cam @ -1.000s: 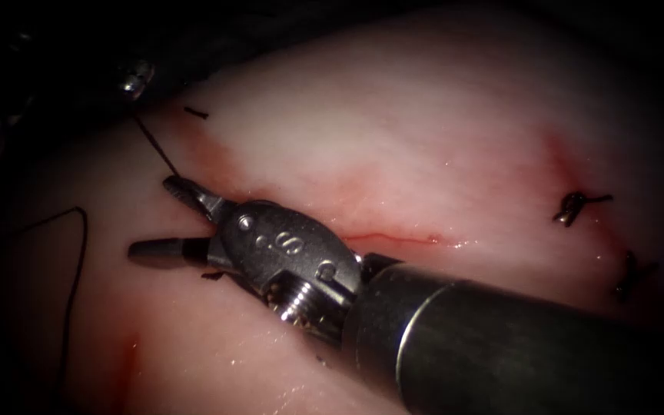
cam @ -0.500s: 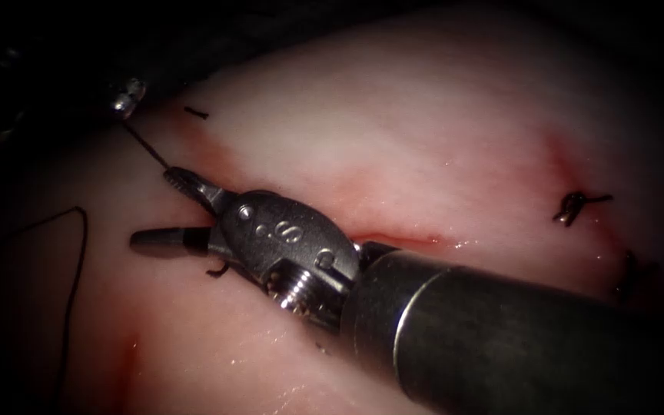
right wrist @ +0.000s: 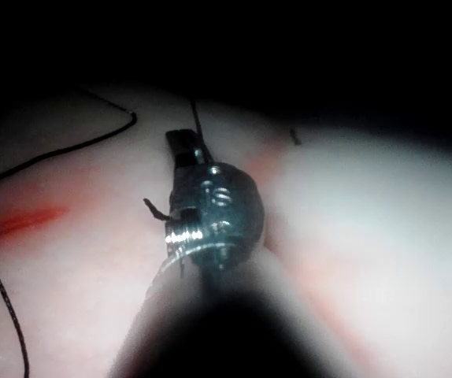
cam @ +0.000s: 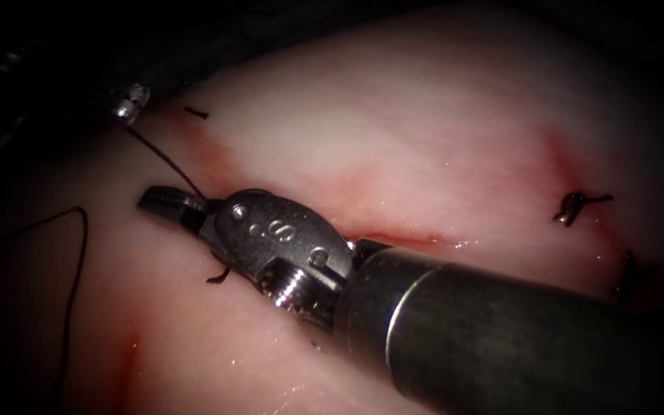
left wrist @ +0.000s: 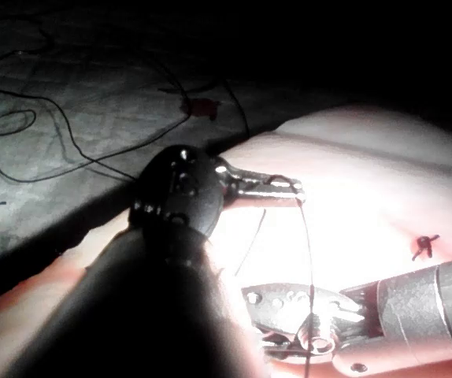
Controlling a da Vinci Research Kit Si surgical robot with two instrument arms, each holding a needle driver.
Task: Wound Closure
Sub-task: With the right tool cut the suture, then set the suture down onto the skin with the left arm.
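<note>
My right tool's jaws [cam: 154, 202] are shut on a taut dark thread [cam: 164, 158] at the left end of the cut [cam: 397, 235] in the tissue [cam: 439, 131]. That thread rises up and left to my left tool [cam: 127, 102], whose jaws are shut on it. In the left wrist view, the left tool [left wrist: 289, 187] pinches the thread [left wrist: 309, 244] at its tip, and the strand drops to the right tool [left wrist: 289, 303]. In the right wrist view, the closed right jaws [right wrist: 183, 146] meet the thread [right wrist: 195, 112]. A short thread end [cam: 217, 276] sticks out beneath the right tool.
Two dark knots [cam: 575, 206] [cam: 630, 273] sit at the right of the tissue. A loose loop of thread [cam: 78, 253] lies far left. A small cut piece of thread [cam: 196, 113] rests near the upper left edge. Red fluid [cam: 126, 369] stains the lower left.
The right tool's jaws, wide open around the thread in both earlier frames, have closed on it. The left tool has shifted only slightly, and the thread stays taut.
</note>
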